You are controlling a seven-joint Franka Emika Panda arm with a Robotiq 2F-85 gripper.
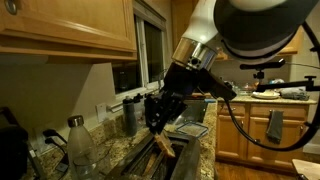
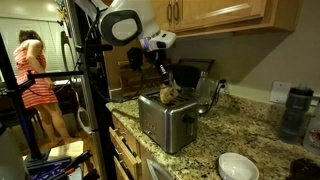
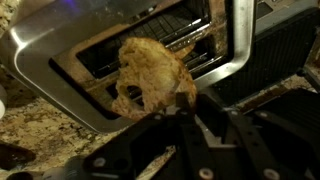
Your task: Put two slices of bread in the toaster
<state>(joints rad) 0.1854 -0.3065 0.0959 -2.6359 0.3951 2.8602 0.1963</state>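
Bread held over the toaster is the whole story here: the fingers are closed narrow on one edge of a slice of bread, which hangs over the long dark slots of the toaster, close above its top in an exterior view. The slice looks ragged and curled rather than flat, and in the wrist view it seems to sit across the slot line instead of along it. Lowered like that, it would likely catch on the steel rim, buckle or tear, or slip from the thin grip and land on the toaster's top or the granite tabletop. The fingertips are buried under the bread, so how much of it they grip is unclear. Both slots are too dark to show whether another slice already sits inside, and no second slice is visible. The other exterior view is dim, with the arm above the toaster.
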